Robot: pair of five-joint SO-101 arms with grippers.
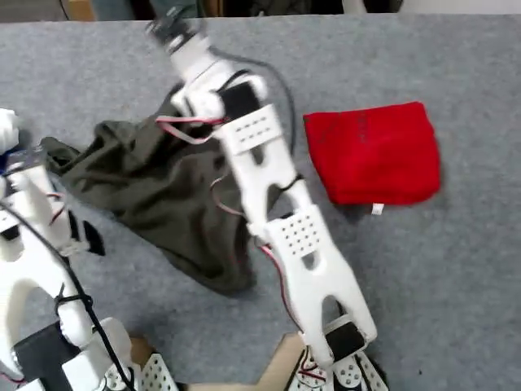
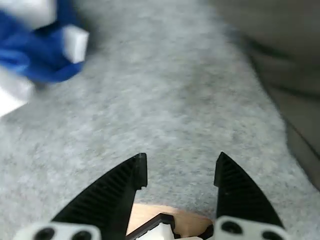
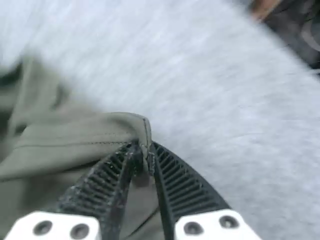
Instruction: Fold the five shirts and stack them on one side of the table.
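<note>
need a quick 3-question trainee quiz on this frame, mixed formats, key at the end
1. True or false: the red shirt lies folded on the table.
2. What does the right gripper hold? A) the red shirt B) an edge of the olive shirt C) nothing
3. Fill in: the fingers of the left gripper are ___ above bare table.

Key: 1 true; 2 B; 3 open.
</note>
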